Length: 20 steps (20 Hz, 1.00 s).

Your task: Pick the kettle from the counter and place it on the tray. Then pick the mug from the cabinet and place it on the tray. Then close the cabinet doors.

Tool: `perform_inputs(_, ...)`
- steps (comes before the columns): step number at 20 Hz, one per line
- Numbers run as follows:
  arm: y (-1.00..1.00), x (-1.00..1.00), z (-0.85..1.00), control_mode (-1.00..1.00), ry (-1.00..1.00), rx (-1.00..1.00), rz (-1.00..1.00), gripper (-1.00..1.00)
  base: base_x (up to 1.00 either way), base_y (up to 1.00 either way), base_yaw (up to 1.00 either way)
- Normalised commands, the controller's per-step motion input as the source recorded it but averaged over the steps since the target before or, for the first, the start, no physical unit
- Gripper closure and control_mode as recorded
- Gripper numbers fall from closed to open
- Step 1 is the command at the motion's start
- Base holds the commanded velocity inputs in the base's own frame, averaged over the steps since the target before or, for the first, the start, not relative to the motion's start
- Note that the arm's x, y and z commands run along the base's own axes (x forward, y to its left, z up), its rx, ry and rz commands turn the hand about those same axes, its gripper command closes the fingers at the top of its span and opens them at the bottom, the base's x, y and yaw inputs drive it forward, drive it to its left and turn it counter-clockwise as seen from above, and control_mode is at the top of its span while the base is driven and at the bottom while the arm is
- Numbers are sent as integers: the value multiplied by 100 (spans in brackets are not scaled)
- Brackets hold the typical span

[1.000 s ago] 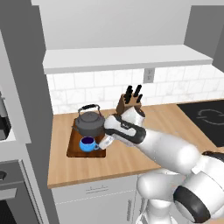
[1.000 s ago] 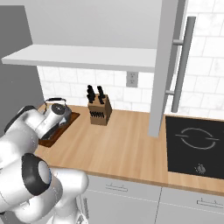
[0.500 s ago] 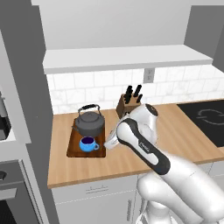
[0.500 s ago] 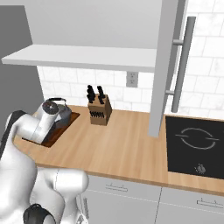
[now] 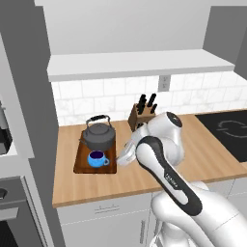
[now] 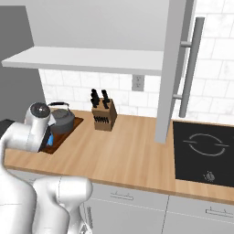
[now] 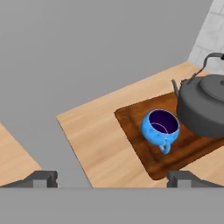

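Overhead, open cabinet doors (image 6: 176, 68) flank the butcher-block counter (image 6: 123, 151).

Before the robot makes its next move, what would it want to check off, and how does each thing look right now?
1. Kettle on the tray: ok, it stands upright at the back of the board.
2. Mug on the tray: ok, upright beside the kettle, apart from it.
3. Gripper empty: ok, its fingers are spread wide with nothing between them.
4. Gripper clear of the mug: ok, it sits back from the tray.
5. Cabinet doors shut: not ok, one door stands open, edge-on, above the counter.
6. Path to that door's bar handle: cannot tell; the knife block stands on the counter between.
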Motion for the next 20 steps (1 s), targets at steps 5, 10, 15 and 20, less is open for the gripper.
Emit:
perform_inputs(5,0,-44,41,-100,-4,0,0,-100,0,0,0)
perform_inputs(10,-3,-42,42,-100,-4,0,0,-100,0,0,0)
perform_inputs(15,7,-30,26,-100,0,0,0,-100,0,0,0)
perform_inputs(20,3,-28,35,-100,-4,-1,0,-100,0,0,0)
